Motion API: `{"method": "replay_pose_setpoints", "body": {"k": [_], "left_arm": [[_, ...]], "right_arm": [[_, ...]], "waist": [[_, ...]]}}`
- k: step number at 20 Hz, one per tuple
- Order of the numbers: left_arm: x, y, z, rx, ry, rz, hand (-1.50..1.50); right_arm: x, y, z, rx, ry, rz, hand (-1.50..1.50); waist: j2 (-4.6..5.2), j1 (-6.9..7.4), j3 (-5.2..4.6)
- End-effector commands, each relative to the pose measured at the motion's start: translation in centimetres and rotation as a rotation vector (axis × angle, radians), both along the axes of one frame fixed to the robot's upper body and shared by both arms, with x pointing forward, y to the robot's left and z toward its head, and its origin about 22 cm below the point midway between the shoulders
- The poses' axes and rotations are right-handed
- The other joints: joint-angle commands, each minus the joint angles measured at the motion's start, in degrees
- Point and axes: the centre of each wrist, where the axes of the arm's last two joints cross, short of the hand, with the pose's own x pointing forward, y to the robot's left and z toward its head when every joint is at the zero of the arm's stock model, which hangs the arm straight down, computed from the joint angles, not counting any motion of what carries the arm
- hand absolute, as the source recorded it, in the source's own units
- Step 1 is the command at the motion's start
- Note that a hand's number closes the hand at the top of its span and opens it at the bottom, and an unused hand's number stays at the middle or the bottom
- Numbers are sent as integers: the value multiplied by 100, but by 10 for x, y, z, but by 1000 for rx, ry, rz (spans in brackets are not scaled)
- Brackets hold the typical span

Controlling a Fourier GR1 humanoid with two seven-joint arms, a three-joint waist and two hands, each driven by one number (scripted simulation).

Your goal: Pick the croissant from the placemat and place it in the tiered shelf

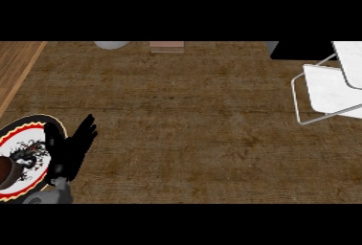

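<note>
The left hand (71,147), black and slim, is open. Its fingers are straight and close together, slanting toward the far right, and its grey forearm (51,194) enters from the near edge. It lies over the right rim of the round placemat (23,130), which has a black border, a red band and a cream centre with a dark figure. The croissant (5,171), dark brown and rounded, sits on the placemat left of the hand; the left edge cuts most of it off, so its long axis cannot be told. The counter (191,129) is brown with a rough, woven look. Well apart, at the far right, stands the tiered shelf (329,88), flat white panels in a thin wire frame.
</note>
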Motion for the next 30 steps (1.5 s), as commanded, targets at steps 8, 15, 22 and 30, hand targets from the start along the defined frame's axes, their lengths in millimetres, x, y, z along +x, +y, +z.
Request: {"method": "replay_pose_setpoints", "body": {"k": [8, 15, 22, 30], "left_arm": [[12, 11, 27, -1, -14, -25, 0], [-2, -6, 3, -8, 7, 7, 0], [11, 5, 4, 0, 8, -7, 0], [11, -6, 5, 4, 14, 8, 0]], "right_arm": [[35, 1, -25, 25, -64, 48, 150], [31, -14, -11, -1, -40, 50, 150], [38, -13, -8, 231, -122, -40, -150], [35, -24, -18, 500, -210, 0, -150]], "waist": [[6, 7, 0], [1, -8, -2], [19, -1, -3], [-13, -74, 0]]}}
